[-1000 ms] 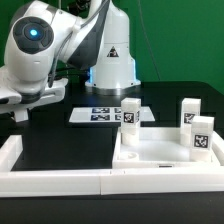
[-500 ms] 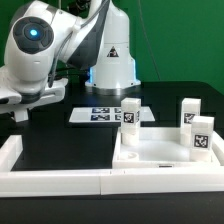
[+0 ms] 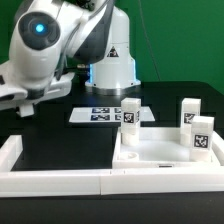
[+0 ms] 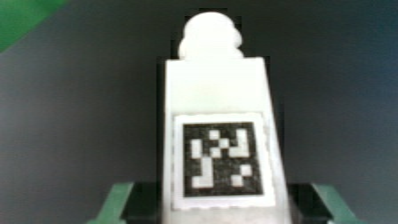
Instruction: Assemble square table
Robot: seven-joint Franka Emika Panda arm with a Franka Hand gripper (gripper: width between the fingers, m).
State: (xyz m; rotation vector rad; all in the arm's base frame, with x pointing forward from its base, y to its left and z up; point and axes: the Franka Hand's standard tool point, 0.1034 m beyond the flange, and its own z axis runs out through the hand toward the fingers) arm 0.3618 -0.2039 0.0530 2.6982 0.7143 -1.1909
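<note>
In the wrist view a white table leg [image 4: 217, 100] with a black-and-white tag stands out lengthwise from my gripper [image 4: 217, 208]. Its green finger pads [image 4: 121, 205] press both sides of its near end. In the exterior view the gripper [image 3: 22, 104] hangs at the far left, above the black table, and the held leg is hard to make out. The square table top [image 3: 160, 152] lies at the exterior view's right. Three white tagged legs stand upright in it: one at its left corner [image 3: 130, 113], two at its right [image 3: 189, 113] [image 3: 202, 135].
The marker board [image 3: 103, 115] lies flat behind the table top, in front of the arm's base [image 3: 110, 60]. Long white border rails [image 3: 55, 181] run along the front and the left side [image 3: 10, 152].
The arm's wrist and head have shifted a little up and to the exterior view's right. The gripper stays at the far left. The table top and legs have not moved.
</note>
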